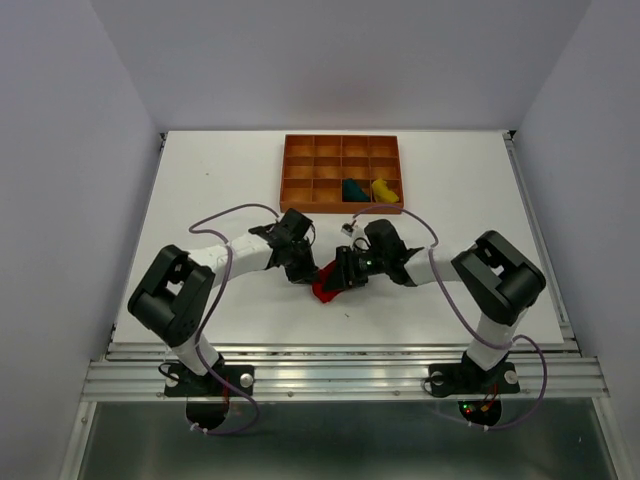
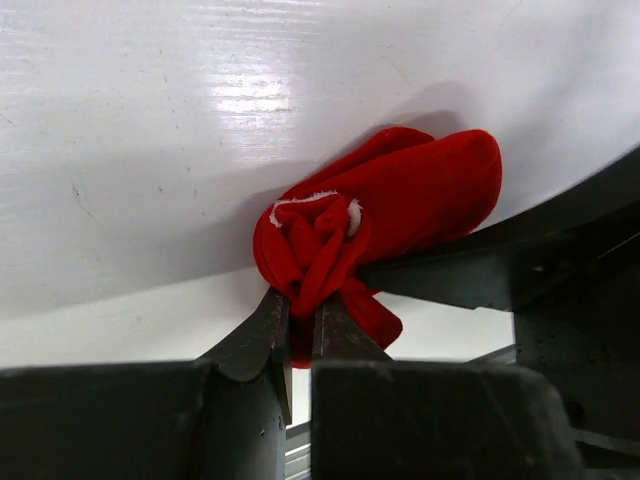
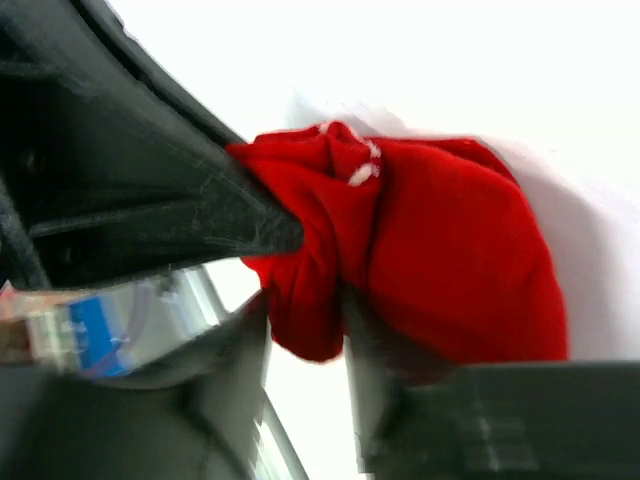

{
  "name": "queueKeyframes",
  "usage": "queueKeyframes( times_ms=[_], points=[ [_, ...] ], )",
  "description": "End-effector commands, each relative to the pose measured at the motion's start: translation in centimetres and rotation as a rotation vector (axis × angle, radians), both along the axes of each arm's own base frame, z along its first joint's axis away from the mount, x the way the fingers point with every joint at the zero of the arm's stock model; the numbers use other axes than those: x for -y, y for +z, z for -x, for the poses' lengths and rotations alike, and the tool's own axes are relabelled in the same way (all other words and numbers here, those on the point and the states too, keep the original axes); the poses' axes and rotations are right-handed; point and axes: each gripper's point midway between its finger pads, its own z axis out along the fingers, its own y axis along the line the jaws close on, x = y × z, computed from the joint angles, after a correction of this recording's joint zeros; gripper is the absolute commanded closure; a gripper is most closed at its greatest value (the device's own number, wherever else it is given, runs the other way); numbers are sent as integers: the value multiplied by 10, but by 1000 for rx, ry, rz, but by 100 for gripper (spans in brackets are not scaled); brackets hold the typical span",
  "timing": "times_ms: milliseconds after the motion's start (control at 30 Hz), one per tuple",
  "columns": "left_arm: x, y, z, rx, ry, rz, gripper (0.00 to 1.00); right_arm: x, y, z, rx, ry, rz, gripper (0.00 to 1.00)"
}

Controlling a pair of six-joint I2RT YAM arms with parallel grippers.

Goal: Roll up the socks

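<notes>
The red sock [image 1: 323, 290] lies bunched on the white table between the two grippers. My left gripper [image 2: 303, 300] is shut on a twisted fold at the bundle's near end, and the rest of the red sock [image 2: 410, 195] bulges beyond it. From the other side, my right gripper [image 3: 305, 305] has its jaws apart, with a loose red fold hanging between them; this view is blurred. The red sock [image 3: 450, 260] is in the middle of that view. In the overhead view the left gripper [image 1: 303, 272] and right gripper [image 1: 338, 275] nearly touch. A dark teal sock [image 1: 352, 189] and a yellow sock [image 1: 384, 189] sit rolled in tray compartments.
The orange-brown gridded tray [image 1: 300, 175] stands at the back of the table, just beyond both wrists. Grey walls close in on the left and right. A metal rail [image 1: 340, 375] runs along the table's near edge by the arm bases.
</notes>
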Motion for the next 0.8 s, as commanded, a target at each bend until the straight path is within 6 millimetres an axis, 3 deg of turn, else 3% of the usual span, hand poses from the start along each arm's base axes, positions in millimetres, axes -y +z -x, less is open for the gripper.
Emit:
queueKeyframes(
  times_ms=[0,67,167,200,433,467,767],
  points=[
    [-13,-9,-2,-12,52,-144,100,14,12,-14,158,-6,92,45],
    [-15,-12,3,-43,65,-157,100,15,28,-14,235,9,92,35],
    [-19,-15,9,-82,76,-184,100,15,37,-7,319,34,125,18],
    [-20,-15,10,-88,76,-186,100,14,46,-6,359,35,123,0],
    [-23,-13,21,-171,69,-224,100,8,66,16,634,65,216,0],
    [-22,-13,23,-184,54,-225,100,1,66,27,662,100,217,0],
    [-33,-2,30,-250,63,-318,100,-13,62,42,866,123,360,0]
  ],
)
